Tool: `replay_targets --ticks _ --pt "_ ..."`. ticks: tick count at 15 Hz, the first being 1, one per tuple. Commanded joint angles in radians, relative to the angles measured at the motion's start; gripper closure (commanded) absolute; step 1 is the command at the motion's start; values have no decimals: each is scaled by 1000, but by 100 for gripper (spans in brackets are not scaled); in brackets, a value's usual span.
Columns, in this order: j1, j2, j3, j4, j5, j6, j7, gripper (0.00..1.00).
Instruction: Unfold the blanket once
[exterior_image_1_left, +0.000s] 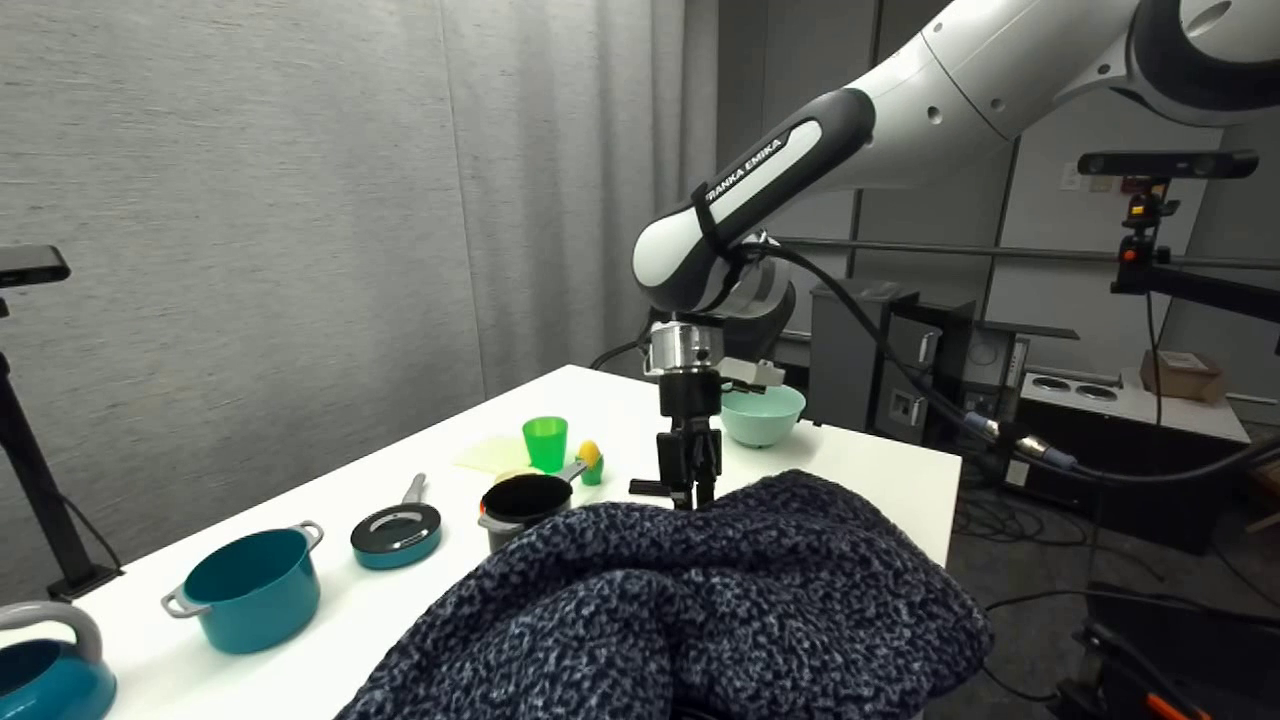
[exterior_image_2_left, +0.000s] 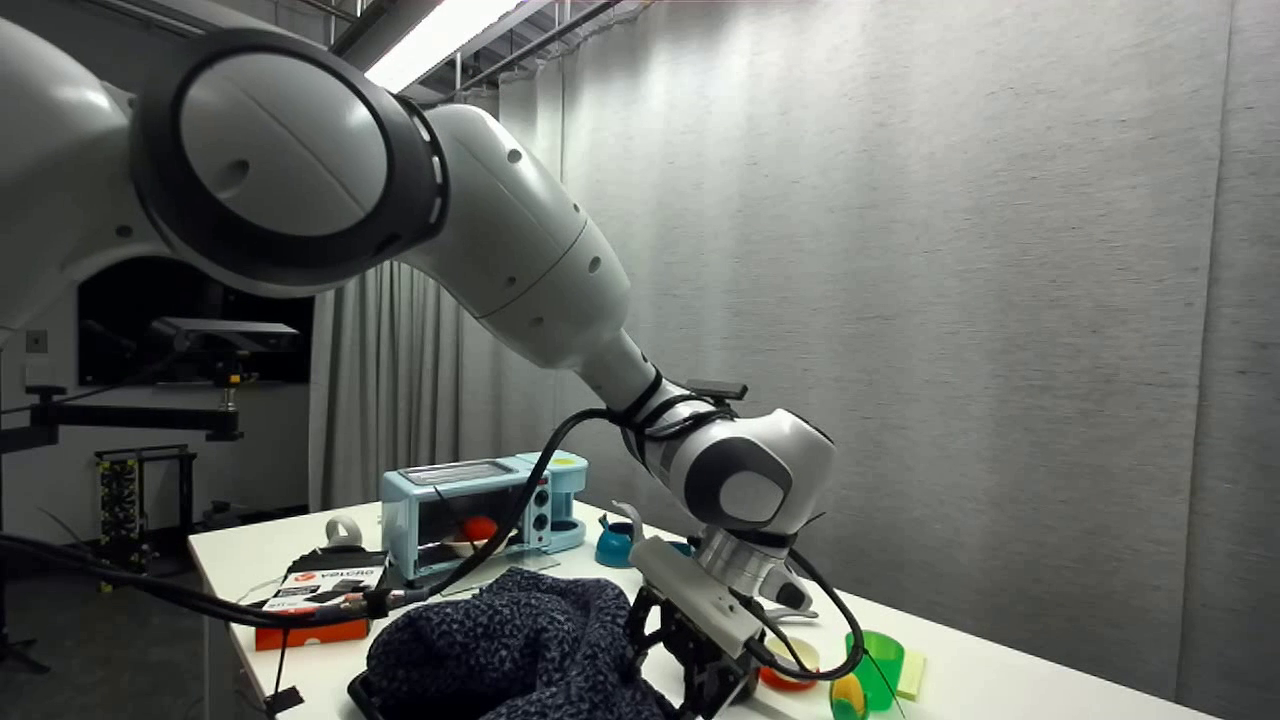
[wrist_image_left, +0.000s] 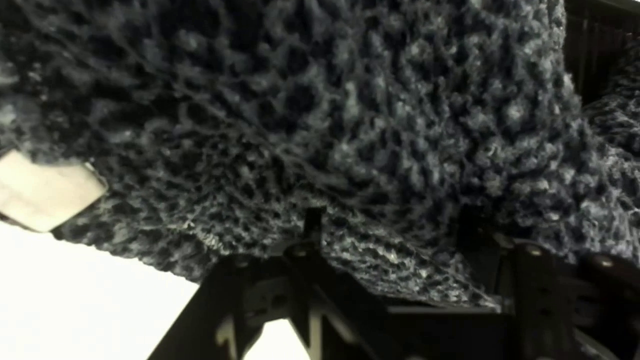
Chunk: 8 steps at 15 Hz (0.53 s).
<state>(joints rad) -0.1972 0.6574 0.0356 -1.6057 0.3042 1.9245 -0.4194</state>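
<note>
One knitted dark navy blanket (exterior_image_1_left: 690, 610), light-speckled, heaped in folds on the bench (exterior_image_1_left: 885, 465). One pair of fingers (wrist_image_left: 313, 225), standing well apart at the blanket's side, cloth between the tips; no firm pinch shows. Step in hand, by judgement: securing the fold. Next move calls for: closing on the upper layer alone, lifting, drawing it over.

In both exterior views the white arm (exterior_image_1_left: 930, 115) is reaching out and sloping downward, bending at its wrist (exterior_image_2_left: 755, 490). Beneath that joint the silver collar (exterior_image_1_left: 685, 348) is standing nearly upright in an exterior view. The gripper (wrist_image_left: 392, 227) is pointing down; in the wrist view its two dark fingers (wrist_image_left: 313, 222) are standing apart, leaving a gap between them. In both exterior views the fingertips are escaping clear sight.
</note>
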Motion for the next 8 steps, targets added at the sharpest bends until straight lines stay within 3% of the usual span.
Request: replay_targets --ticks 1,6,8 --pt "-58 23 30 52 44 -59 -67 58" --pt "-86 30 24 52 64 -98 -101 95" --pt "-84 31 18 49 58 -90 -92 100"
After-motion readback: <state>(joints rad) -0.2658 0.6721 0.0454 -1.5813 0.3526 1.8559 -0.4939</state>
